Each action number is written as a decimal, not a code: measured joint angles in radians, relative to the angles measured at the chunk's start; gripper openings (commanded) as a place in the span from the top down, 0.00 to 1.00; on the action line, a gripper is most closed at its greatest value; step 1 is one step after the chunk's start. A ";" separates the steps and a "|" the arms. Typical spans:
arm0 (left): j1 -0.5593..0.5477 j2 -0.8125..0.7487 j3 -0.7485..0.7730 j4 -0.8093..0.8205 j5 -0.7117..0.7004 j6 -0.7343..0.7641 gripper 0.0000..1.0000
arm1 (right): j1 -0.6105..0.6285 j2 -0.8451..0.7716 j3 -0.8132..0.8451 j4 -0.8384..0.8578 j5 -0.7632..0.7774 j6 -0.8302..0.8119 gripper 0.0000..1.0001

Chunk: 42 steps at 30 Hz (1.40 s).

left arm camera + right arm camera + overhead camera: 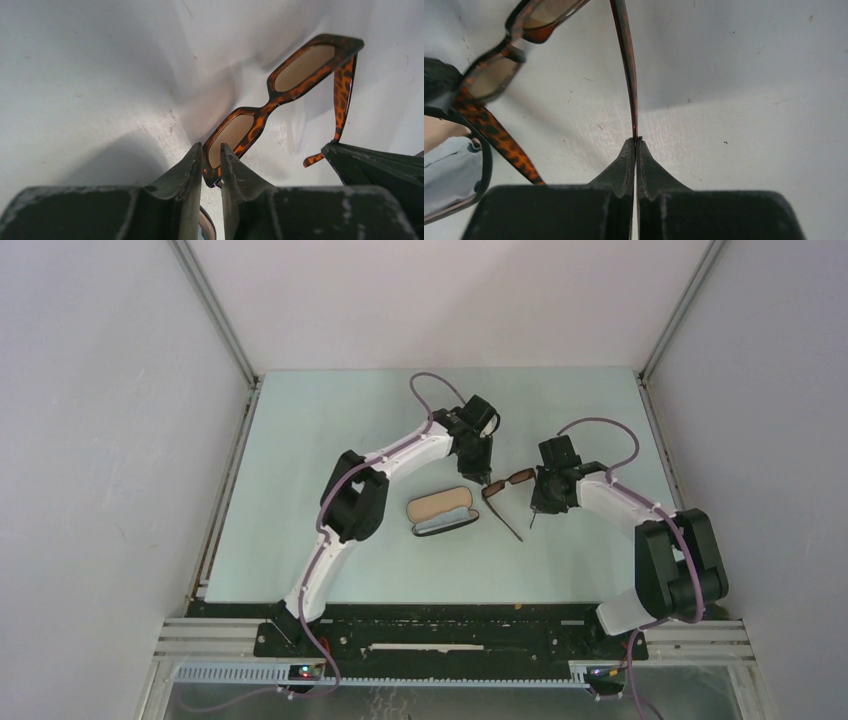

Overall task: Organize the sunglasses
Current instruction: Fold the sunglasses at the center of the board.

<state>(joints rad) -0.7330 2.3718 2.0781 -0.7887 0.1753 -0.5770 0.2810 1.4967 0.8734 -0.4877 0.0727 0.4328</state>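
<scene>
Left wrist — left jaws clamping sunglasses [270, 102] corner — right jaws pinching temple tip

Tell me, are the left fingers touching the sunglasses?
Touching. The left wrist view shows the left fingers clamped on the sunglasses at a frame corner beside one lens.

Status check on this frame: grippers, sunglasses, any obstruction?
Left gripper shut on the sunglasses, at a frame corner. Right gripper shut, tips at a temple end. Case open alongside, nothing blocking it.
</scene>
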 measured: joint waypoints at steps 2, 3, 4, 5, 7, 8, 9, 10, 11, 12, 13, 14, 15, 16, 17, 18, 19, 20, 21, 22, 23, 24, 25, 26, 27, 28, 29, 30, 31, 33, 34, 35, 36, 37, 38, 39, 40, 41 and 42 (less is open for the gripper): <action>-0.012 0.000 -0.004 0.000 0.010 -0.001 0.76 | -0.001 0.004 0.005 0.001 0.000 0.027 1.00; -0.019 0.000 -0.004 -0.002 0.014 -0.002 0.76 | -0.001 0.007 0.006 0.004 -0.001 0.042 1.00; -0.025 0.000 -0.004 -0.003 0.018 -0.003 0.76 | -0.001 0.010 0.006 0.006 -0.003 0.055 1.00; -0.032 0.000 -0.004 -0.003 0.021 -0.005 0.76 | 0.000 0.015 0.007 0.008 -0.005 0.071 1.00; -0.045 0.000 -0.004 -0.002 0.030 -0.010 0.76 | 0.002 0.027 0.010 0.009 -0.011 0.098 1.00; -0.052 0.000 -0.004 -0.001 0.037 -0.011 0.76 | 0.003 0.035 0.014 0.009 -0.014 0.109 1.00; -0.060 0.000 -0.004 0.001 0.044 -0.016 0.76 | 0.006 0.044 0.023 0.010 -0.018 0.122 1.00; -0.066 0.000 -0.004 0.005 0.053 -0.019 0.76 | 0.011 0.053 0.032 0.011 -0.024 0.136 1.00; -0.071 0.000 -0.005 0.011 0.065 -0.024 0.76 | 0.014 0.060 0.039 0.014 -0.030 0.146 1.00; -0.075 0.000 -0.005 0.017 0.074 -0.026 0.76 | 0.018 0.067 0.047 0.016 -0.035 0.158 1.00; -0.079 0.000 -0.007 0.024 0.082 -0.027 0.76 | 0.023 0.075 0.057 0.020 -0.044 0.169 1.00; -0.082 0.000 -0.010 0.029 0.089 -0.028 0.76 | 0.025 0.080 0.063 0.023 -0.052 0.178 1.00; -0.086 0.000 -0.014 0.035 0.095 -0.029 0.76 | 0.030 0.088 0.072 0.026 -0.061 0.188 1.00; -0.089 0.000 -0.018 0.038 0.097 -0.029 0.76 | 0.034 0.097 0.080 0.032 -0.069 0.198 1.00; -0.090 0.000 -0.023 0.039 0.100 -0.029 0.76 | 0.038 0.107 0.089 0.035 -0.076 0.205 1.00; -0.090 0.000 -0.027 0.039 0.100 -0.029 0.76 | 0.043 0.117 0.096 0.037 -0.079 0.211 1.00; -0.090 0.000 -0.031 0.039 0.099 -0.029 0.76 | 0.048 0.126 0.103 0.037 -0.079 0.216 0.96; -0.090 0.000 -0.035 0.039 0.098 -0.029 0.76 | 0.051 0.134 0.105 0.038 -0.080 0.223 0.91; -0.090 0.000 -0.041 0.039 0.098 -0.029 0.76 | 0.053 0.137 0.106 0.038 -0.082 0.229 0.86; -0.089 0.000 -0.047 0.041 0.098 -0.029 0.76 | 0.055 0.138 0.106 0.038 -0.082 0.231 0.81; -0.088 0.000 -0.052 0.043 0.095 -0.029 0.76 | 0.057 0.138 0.106 0.038 -0.083 0.233 0.76; -0.088 0.000 -0.058 0.045 0.092 -0.029 0.76 | 0.059 0.138 0.106 0.037 -0.082 0.236 0.73; -0.088 0.000 -0.067 0.047 0.090 -0.029 0.76 | 0.061 0.138 0.106 0.037 -0.082 0.237 0.70; -0.089 0.000 -0.074 0.046 0.089 -0.029 0.76 | 0.063 0.137 0.106 0.036 -0.080 0.236 0.66; -0.089 0.000 -0.080 0.047 0.090 -0.029 0.76 | 0.064 0.134 0.106 0.033 -0.077 0.233 0.61; -0.090 0.000 -0.085 0.046 0.090 -0.029 0.76 | 0.067 0.127 0.106 0.027 -0.069 0.230 0.57; -0.090 0.000 -0.089 0.047 0.090 -0.029 0.76 | 0.069 0.115 0.106 0.018 -0.060 0.227 0.54; -0.090 0.000 -0.092 0.047 0.090 -0.029 0.76 | 0.070 0.097 0.106 0.008 -0.050 0.224 0.52; -0.090 0.000 -0.093 0.048 0.090 -0.029 0.76 | 0.071 0.076 0.106 -0.001 -0.041 0.220 0.51; -0.090 -0.001 -0.095 0.050 0.090 -0.029 0.76 | 0.071 0.027 0.106 -0.018 -0.021 0.212 0.49; -0.090 -0.001 -0.095 0.053 0.090 -0.029 0.76 | 0.070 0.002 0.106 -0.027 -0.011 0.208 0.49; -0.090 -0.002 -0.096 0.055 0.089 -0.029 0.75 | 0.066 -0.022 0.108 -0.038 0.000 0.204 0.49; -0.090 -0.004 -0.096 0.055 0.089 -0.029 0.75 | 0.063 -0.043 0.108 -0.046 0.007 0.202 0.49; -0.089 -0.006 -0.097 0.056 0.088 -0.029 0.75 | 0.055 -0.065 0.107 -0.056 0.013 0.202 0.49; -0.089 -0.010 -0.101 0.058 0.084 -0.029 0.74 | 0.051 -0.087 0.104 -0.063 0.017 0.204 0.49; -0.088 -0.014 -0.102 0.059 0.079 -0.029 0.73 | 0.037 -0.111 0.094 -0.065 0.021 0.209 0.49; -0.084 -0.018 -0.102 0.061 0.072 -0.029 0.73 | 0.025 -0.147 0.072 -0.066 0.026 0.221 0.49; -0.084 -0.019 -0.102 0.063 0.069 -0.028 0.73 | 0.014 -0.187 0.043 -0.071 0.031 0.238 0.49; -0.079 -0.022 -0.102 0.066 0.063 -0.029 0.72 | 0.005 -0.230 0.011 -0.078 0.036 0.261 0.49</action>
<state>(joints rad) -0.8124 2.3497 1.9762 -0.7231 0.2379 -0.6056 0.2863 1.2671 0.8848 -0.5659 0.1085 0.6933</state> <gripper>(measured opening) 0.267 0.507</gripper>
